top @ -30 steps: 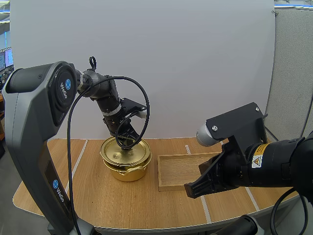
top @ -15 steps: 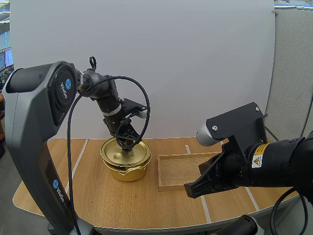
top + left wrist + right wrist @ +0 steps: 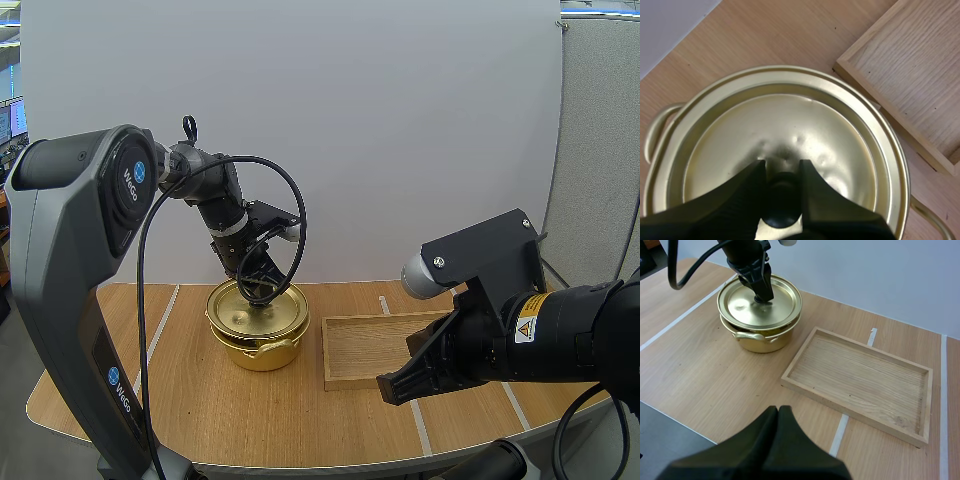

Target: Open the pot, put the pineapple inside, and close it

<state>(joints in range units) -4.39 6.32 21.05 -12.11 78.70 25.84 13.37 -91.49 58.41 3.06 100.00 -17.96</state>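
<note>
On the table (image 3: pixel 200 420) left of the wooden tray (image 3: pixel 365 345), the lidded pot (image 3: pixel 262 352) sits under the left gripper (image 3: pixel 781 172) — jaws pinching the lid's (image 3: pixel 240 312) black knob (image 3: pixel 782 206) — while the right gripper (image 3: pixel 778 411), pressed shut, hangs well apart.

Pot: shiny golden metal pot (image 3: pixel 262 352), low and round, with two loop handles; it stands upright on the wooden table (image 3: pixel 200 420), just beside the wooden tray (image 3: pixel 370 345).
Lid: round golden metal lid (image 3: pixel 250 312), slightly dented, tilted on the pot, not fully closed.
Knob: small dark knob (image 3: pixel 782 200) at the lid's middle.
</note>
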